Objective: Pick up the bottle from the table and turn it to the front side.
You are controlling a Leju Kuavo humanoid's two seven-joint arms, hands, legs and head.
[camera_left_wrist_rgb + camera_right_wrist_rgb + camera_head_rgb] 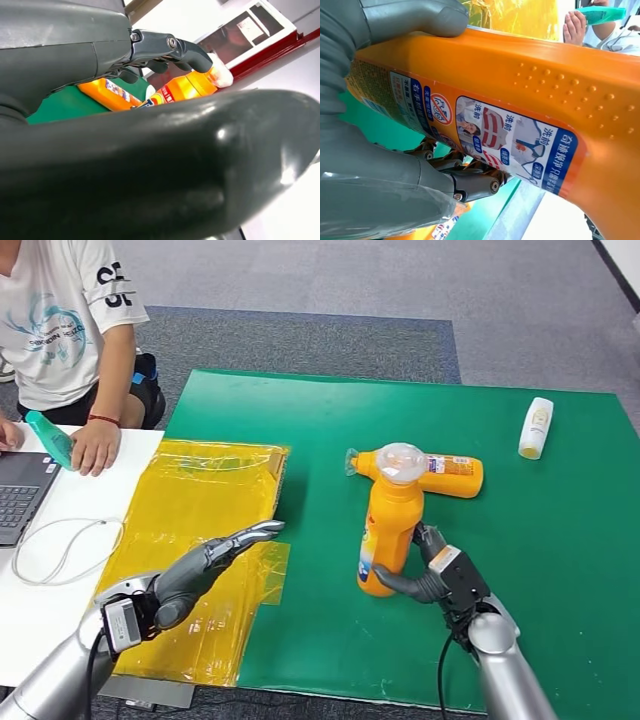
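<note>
1. Nearest to us, our right hand (441,570) is clamped low on the upright orange bottle (389,525), thumb on one side and fingers wrapped round the other (the right wrist view shows the printed label facing the palm). The grip sits near the base, so we judge the tall body could tip or swivel loose as we turn it.
2. Our left hand (204,565) hovers over the yellow plastic sheet (196,510), fingers stretched out and holding nothing. If it sweeps across to help, it could drag the sheet or knock the bottle.
3. Just behind the held bottle lies a second orange bottle (445,475), on its side on the green mat (528,570) and apparently touching it near the cap. A careless turn may push it away or snag on it.
4. Farther off, a small white bottle (536,427) lies well apart, unlikely to interfere.
5. At the far left a person (64,330) rests a hand near a laptop (23,495); a dropped bottle could roll that way.
</note>
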